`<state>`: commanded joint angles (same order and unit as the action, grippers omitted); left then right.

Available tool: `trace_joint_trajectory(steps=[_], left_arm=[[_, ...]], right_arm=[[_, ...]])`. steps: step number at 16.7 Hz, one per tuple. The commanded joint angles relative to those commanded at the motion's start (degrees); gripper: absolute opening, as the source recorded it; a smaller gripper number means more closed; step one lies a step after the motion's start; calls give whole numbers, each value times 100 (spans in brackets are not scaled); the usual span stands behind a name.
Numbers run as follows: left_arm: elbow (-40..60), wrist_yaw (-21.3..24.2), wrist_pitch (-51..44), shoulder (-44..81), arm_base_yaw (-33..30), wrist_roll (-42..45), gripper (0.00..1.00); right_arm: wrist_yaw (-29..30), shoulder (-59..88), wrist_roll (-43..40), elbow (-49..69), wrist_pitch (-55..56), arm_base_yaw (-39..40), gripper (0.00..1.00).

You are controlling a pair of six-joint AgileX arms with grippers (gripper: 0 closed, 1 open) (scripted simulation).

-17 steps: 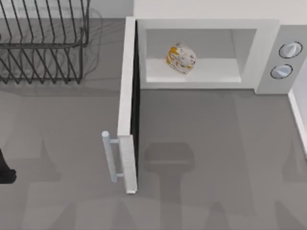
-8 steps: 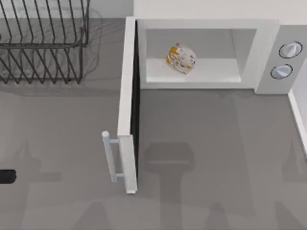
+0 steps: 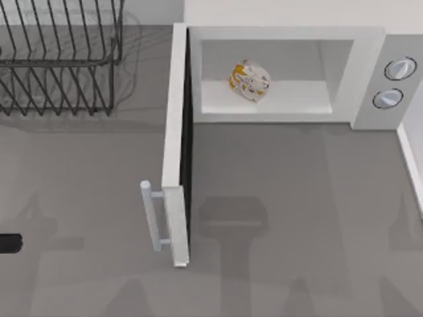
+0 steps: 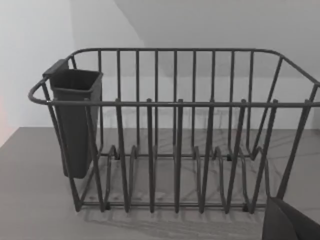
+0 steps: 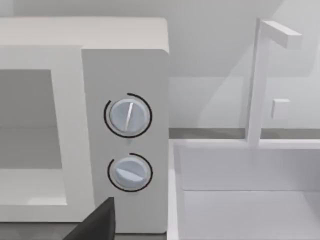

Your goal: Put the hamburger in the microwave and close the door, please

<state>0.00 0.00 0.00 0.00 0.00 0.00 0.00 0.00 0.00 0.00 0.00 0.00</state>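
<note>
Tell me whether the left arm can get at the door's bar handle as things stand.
Probably yes. The door stands wide open, its bar handle facing the left side, with bare table toward the left arm's dark tip.

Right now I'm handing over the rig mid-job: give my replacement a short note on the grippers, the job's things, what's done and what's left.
Left gripper: dark tip at the table's left edge, well left of the door handle.
Right arm: parked; a dark part of it sits low in the right wrist view, facing the knobs.
Hamburger: resting on the floor of the microwave cavity.
Door: wide open, swung out toward the front.
Done: hamburger placed.
Left: close the door.
</note>
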Motion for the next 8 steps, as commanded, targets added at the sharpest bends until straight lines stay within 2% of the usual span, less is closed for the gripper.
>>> trace_joint_trajectory(steps=[3, 8], left_arm=[[74, -230, -74, -13, -231, 2, 0], [348, -1507, -401, -38, -1499, -3, 0]], right_arm=[[0, 0, 0, 0, 0, 0, 100], [0, 0, 0, 0, 0, 0, 100]])
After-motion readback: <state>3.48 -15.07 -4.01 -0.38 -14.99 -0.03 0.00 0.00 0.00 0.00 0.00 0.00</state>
